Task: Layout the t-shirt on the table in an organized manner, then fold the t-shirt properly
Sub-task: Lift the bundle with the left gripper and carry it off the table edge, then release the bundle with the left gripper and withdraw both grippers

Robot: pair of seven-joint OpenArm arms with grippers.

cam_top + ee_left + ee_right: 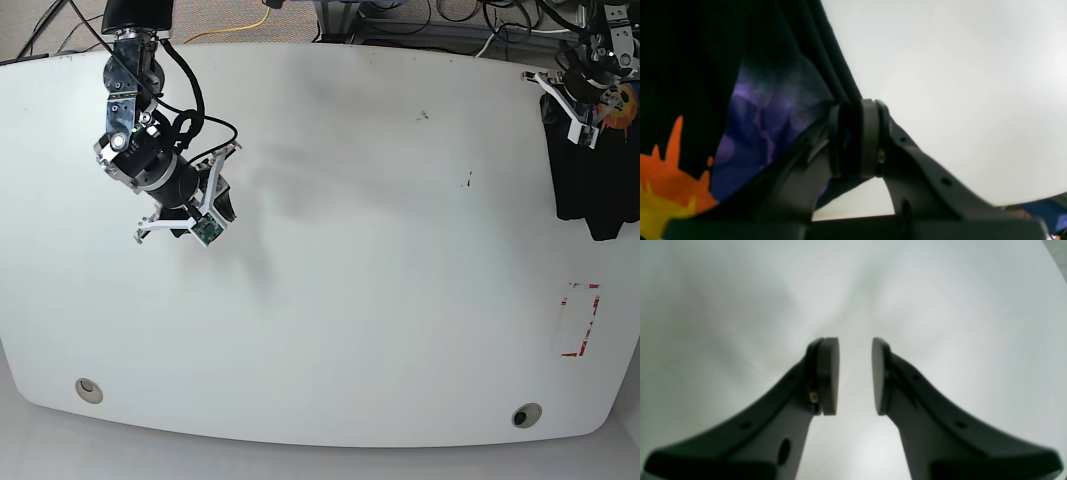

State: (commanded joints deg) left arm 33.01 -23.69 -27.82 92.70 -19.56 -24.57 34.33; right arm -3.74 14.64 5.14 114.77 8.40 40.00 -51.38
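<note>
1. Left wrist view: the left tool (857, 140) is pinching a bunched fold of the t-shirt (700, 66), with its two pads pressed together on the black cloth. The fabric is hanging to the left of the tool and filling that side of the picture. A purple-blue patch and an orange and yellow print (663, 186) are showing on it. The white bench (957, 83) is lying behind, blurred and bare on the right side.

2. Right wrist view: the right tool (855, 376) is standing with a narrow gap between its flat long pads (828, 373), and nothing is sitting between them. It is hovering over the plain white bench (740, 290), whose curved edge is showing in the top right corner.

3. Base view: the left tool (583, 108) is working at the far right edge of the bench (350, 300), gripping the t-shirt (590, 190), which is hanging as a dark bundle at that edge. The right tool (190, 225) is hanging over the left part of the bench, well apart from the cloth. A red dashed rectangle (580, 320) is lying near the right edge, below the t-shirt. Two round grey holes, one at the left (88, 389) and one at the right (525, 415), are sitting near the front edge.
</note>
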